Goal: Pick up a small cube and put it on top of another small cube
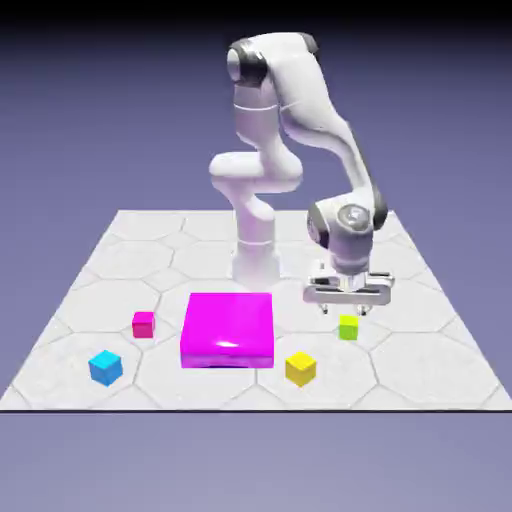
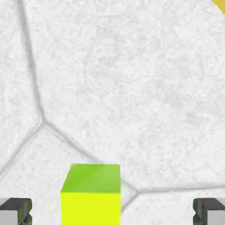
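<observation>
The tiny lime-green cube [image 1: 348, 326] rests on the tiled table at the exterior view's right. My gripper [image 1: 344, 309] hangs just above it, pointing straight down, open. In the hand view the lime-green cube [image 2: 91, 193] shows large at the bottom edge, left of the middle, between the two grey fingertips [image 2: 15, 211] of the open gripper [image 2: 112, 213]. Wide gaps separate it from both tips, and nothing is held. A small magenta cube [image 1: 143, 323] and a small cyan cube [image 1: 105, 367] sit at the exterior view's left.
A flat magenta block [image 1: 228, 329] lies in the middle of the table, left of the gripper. A slightly larger yellow cube [image 1: 300, 368] stands in front of the lime-green one; its corner [image 2: 219, 4] peeks into the hand view's top right.
</observation>
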